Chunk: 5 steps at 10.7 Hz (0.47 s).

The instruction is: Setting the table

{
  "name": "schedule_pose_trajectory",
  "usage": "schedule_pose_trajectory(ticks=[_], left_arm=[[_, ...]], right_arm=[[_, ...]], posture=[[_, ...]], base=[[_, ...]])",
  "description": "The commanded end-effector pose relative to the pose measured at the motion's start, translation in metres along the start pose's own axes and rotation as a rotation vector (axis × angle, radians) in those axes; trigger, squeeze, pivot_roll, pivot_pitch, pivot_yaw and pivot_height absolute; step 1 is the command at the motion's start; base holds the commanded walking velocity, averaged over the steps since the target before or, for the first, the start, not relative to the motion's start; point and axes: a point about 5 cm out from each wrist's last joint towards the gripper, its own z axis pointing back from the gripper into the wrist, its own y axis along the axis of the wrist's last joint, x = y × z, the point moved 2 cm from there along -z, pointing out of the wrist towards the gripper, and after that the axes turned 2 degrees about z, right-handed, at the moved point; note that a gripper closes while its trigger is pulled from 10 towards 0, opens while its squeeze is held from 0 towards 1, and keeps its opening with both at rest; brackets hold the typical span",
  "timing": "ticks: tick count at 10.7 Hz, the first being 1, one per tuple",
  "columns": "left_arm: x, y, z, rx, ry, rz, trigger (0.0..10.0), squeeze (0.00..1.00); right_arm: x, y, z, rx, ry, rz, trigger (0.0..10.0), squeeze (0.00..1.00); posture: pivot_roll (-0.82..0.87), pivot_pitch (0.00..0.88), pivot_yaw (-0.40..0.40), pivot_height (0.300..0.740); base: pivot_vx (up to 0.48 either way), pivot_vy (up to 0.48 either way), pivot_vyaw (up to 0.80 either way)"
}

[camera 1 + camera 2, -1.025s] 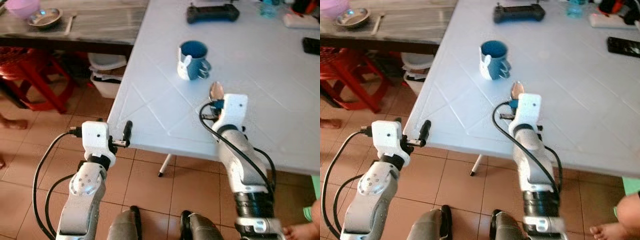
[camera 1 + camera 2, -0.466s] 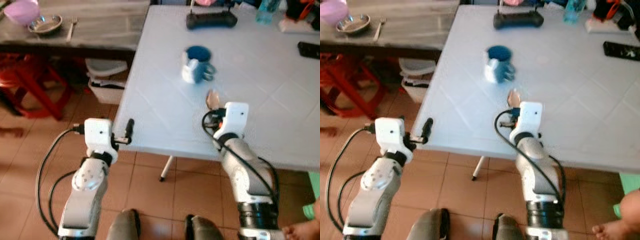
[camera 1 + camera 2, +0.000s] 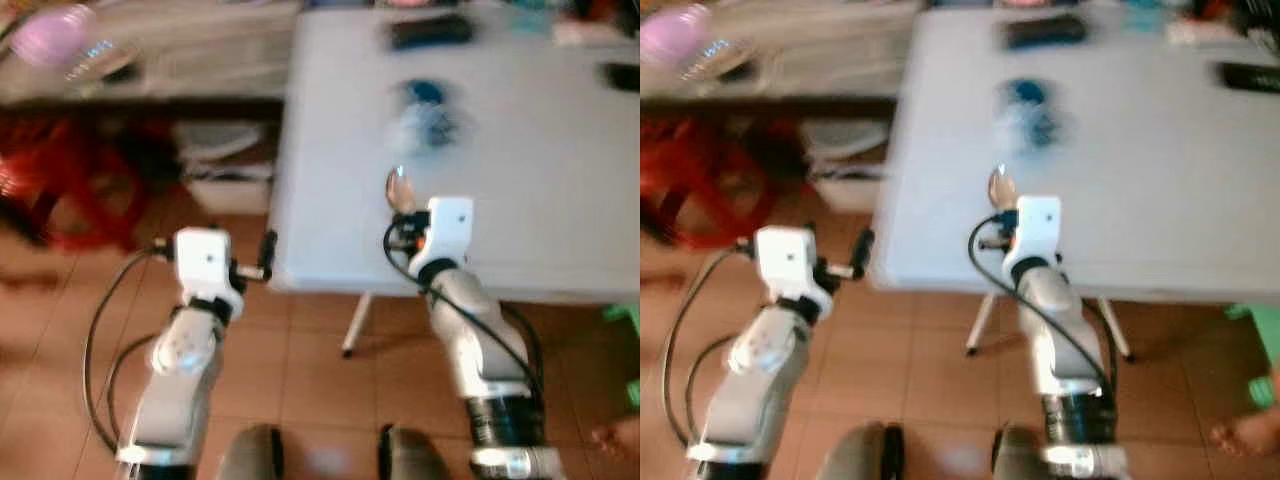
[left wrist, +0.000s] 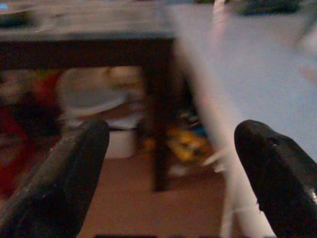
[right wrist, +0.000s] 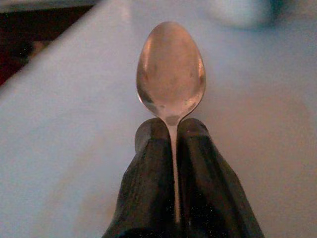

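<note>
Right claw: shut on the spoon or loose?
Shut. In the right wrist view both black fingers press against the spoon handle from either side, bowl sticking out ahead over the white table.

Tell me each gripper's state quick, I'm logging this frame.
Left gripper: open, holding nothing, off the white table's edge.
Right gripper: shut on the spoon, bowl pointing out over the table.

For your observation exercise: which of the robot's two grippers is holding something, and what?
The right gripper: its fingers are shut on a spoon over the white table. The left gripper is open.
</note>
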Motion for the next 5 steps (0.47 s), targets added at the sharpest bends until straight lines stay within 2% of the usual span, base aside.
schedule_pose_trajectory(ticks=[1,4,5], left_arm=[[-0.0003,-0.0001,0.0001,0.003,0.004,-0.006,10.0,0.00],[0.0014,0.0008,-0.0008,0.012,0.002,-0.015,10.0,0.00],[0.0014,0.0008,-0.0013,0.011,0.002,-0.015,10.0,0.00]], right_arm=[[-0.0037,0.0054,0.0002,0.033,0.026,0.020,0.0,0.00],[-0.0050,0.0071,0.0012,0.063,0.036,0.036,0.0,0.00],[-0.0049,0.0080,0.0009,0.070,0.037,0.041,0.0,0.00]], posture=[[0.01,0.167,0.060,0.740],[0.01,0.164,0.058,0.740],[0.01,0.165,0.058,0.740]], base=[[0.000,0.420,0.00],[0.334,0.336,0.00],[0.428,0.000,0.00]])
